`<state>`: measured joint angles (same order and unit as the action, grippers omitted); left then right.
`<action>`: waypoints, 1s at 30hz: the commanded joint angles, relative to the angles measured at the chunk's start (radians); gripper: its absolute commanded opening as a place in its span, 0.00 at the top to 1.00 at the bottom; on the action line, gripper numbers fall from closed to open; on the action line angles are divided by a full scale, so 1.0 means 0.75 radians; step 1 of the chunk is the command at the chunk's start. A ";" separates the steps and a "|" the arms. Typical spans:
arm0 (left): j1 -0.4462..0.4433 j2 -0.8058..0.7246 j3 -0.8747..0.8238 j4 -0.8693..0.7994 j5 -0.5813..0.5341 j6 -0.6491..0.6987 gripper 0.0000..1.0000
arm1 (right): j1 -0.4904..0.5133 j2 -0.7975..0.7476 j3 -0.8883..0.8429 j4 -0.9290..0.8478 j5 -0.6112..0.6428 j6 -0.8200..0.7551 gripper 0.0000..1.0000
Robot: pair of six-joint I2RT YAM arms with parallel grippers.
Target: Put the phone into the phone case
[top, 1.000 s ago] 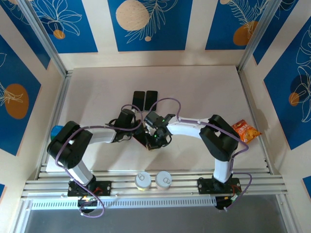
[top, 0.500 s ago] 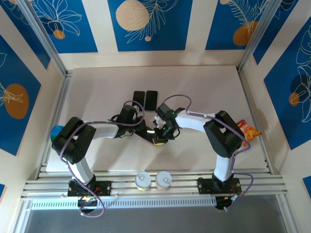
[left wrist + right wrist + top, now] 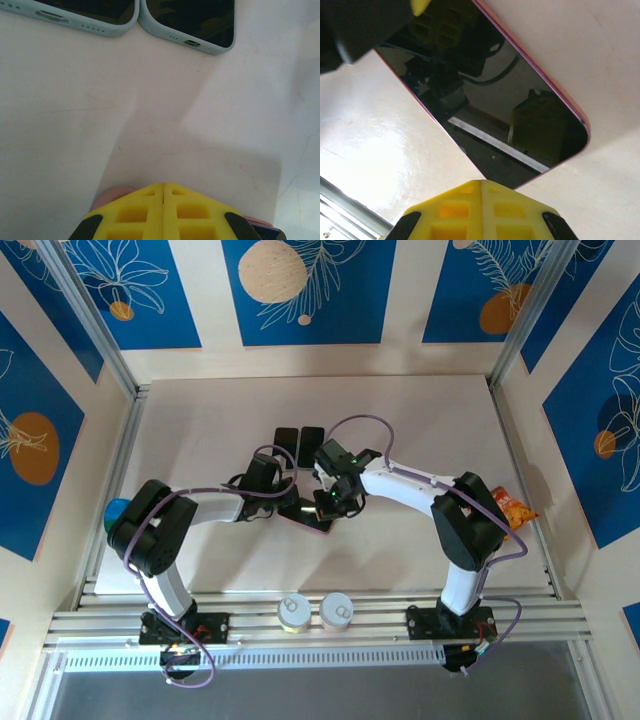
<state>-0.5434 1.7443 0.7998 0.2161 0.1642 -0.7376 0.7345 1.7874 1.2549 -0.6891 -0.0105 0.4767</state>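
The left pincer [image 3: 162, 186] and right pincer [image 3: 481, 186], both closed and empty, hover at 9 and 3 o'clock over the pink-rimmed phone [image 3: 495, 115]. It lies flat mid-counter [image 3: 75, 125], with two cased phones [image 3: 200, 20] at 12 o'clock.

Black phone [image 3: 485, 95]: glossy dark screen face-up, mirroring surroundings, lying flat on bench, skewed diagonally, near bench centre. Sits inside pink phone case [image 3: 540, 73]: thin pink rim hugs the screen's visible long edges and one rounded corner. Other end of phone hidden.
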 commanded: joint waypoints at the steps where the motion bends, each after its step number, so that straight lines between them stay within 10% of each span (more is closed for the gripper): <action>1: 0.036 0.048 0.005 -0.136 -0.078 0.032 1.00 | 0.018 0.010 0.016 -0.054 0.043 -0.018 1.00; 30: 0.035 0.090 -0.005 -0.119 -0.057 0.012 1.00 | 0.075 0.113 -0.090 -0.023 0.124 -0.020 1.00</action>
<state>-0.5388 1.7603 0.8204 0.2024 0.1726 -0.7311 0.7879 1.8359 1.2102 -0.7132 0.0814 0.4725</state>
